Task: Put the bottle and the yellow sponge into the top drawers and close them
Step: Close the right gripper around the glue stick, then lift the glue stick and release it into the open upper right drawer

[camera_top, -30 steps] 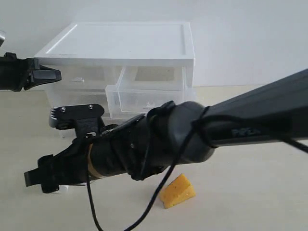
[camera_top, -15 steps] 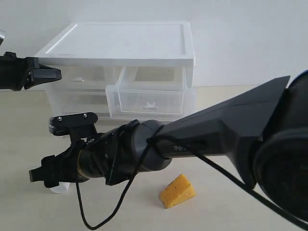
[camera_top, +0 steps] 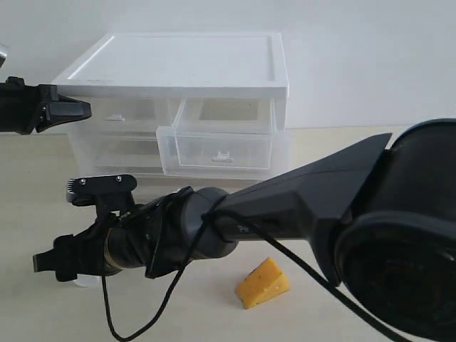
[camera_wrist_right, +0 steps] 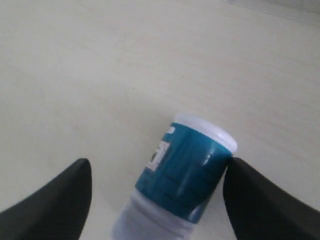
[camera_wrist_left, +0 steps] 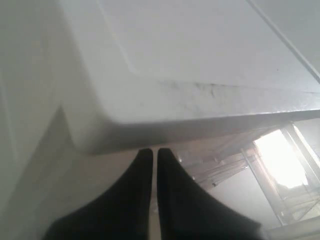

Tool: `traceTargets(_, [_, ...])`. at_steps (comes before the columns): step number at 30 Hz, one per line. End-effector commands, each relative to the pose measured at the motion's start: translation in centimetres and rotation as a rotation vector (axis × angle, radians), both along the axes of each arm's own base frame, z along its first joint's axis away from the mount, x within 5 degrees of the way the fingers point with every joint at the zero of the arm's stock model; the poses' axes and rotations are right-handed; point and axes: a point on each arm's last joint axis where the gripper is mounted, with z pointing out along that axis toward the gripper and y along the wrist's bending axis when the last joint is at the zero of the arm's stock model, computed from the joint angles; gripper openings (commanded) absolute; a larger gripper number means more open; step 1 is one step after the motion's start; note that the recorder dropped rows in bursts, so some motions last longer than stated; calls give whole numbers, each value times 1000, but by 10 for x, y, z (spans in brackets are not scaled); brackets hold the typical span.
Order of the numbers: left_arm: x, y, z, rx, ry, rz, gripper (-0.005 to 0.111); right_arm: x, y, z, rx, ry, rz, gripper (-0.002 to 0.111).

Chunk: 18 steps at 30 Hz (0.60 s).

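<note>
The bottle (camera_wrist_right: 186,172) lies on its side on the table, teal label up, between the fingers of my right gripper (camera_wrist_right: 159,165), which is open; one fingertip (camera_wrist_right: 240,175) touches its side, the other stands apart. In the exterior view only a white bit of the bottle (camera_top: 85,283) shows under the right gripper (camera_top: 51,263). The yellow sponge (camera_top: 262,283) sits on the table at the front. The right top drawer (camera_top: 221,146) is pulled out and holds nothing that I can see; the left top drawer (camera_top: 121,114) is in. My left gripper (camera_wrist_left: 151,152) hangs shut and holds nothing, beside the chest's top corner.
The white-topped chest (camera_top: 178,68) stands at the back, its top (camera_wrist_left: 200,60) filling the left wrist view. My right arm (camera_top: 285,206) crosses the table from right to left, in front of the lower drawers (camera_top: 114,153). The left gripper (camera_top: 71,110) hovers at the chest's left corner.
My right gripper has shifted a little to the left and lower, over the bottle, with the arm stretching further across. The left arm, sponge and drawers have not moved.
</note>
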Motion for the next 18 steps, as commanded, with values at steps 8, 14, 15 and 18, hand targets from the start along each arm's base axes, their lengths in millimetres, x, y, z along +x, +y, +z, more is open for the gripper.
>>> traceTargets(8, [4, 3, 9, -18, -32, 42, 4, -10, 6, -11, -4, 19, 161, 3])
traceTargets(14, [4, 2, 9, -21, -29, 42, 4, -20, 8, 14, 10, -11, 294, 0])
traceTargets(15, [3, 2, 9, -22, -30, 40, 4, -22, 8, 21, 21, 0, 304, 0])
traceTargets(18, [3, 2, 9, -22, -30, 40, 4, -31, -1, 34, 31, 13, 337, 0])
